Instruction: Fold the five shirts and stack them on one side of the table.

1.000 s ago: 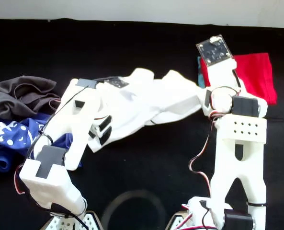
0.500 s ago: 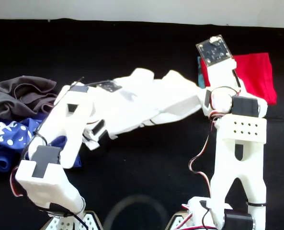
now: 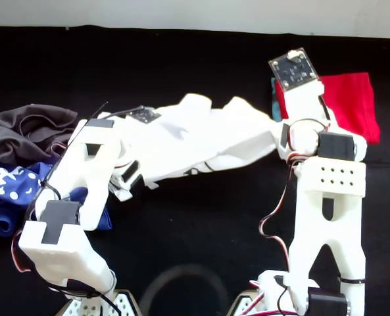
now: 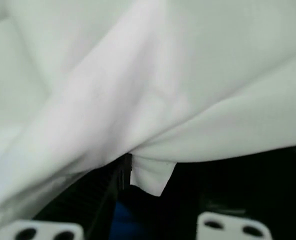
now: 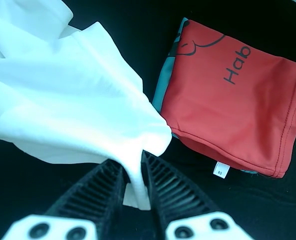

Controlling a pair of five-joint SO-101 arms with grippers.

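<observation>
Shifted leftward, left claw (image 3: 127, 178) is closing on and right claw (image 5: 133, 169) grips the white shirt (image 3: 195, 135) near the dark-lettered red shirt (image 5: 232, 115).

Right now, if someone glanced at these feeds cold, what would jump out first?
The white shirt, strung across the middle of the black table between the left pincer and the right pincer, only the right one clamped on it. Next, the folded red shirt at the far right, lying on a teal garment. At the left edge, a crumpled grey shirt and a blue patterned shirt sit heaped.
</observation>
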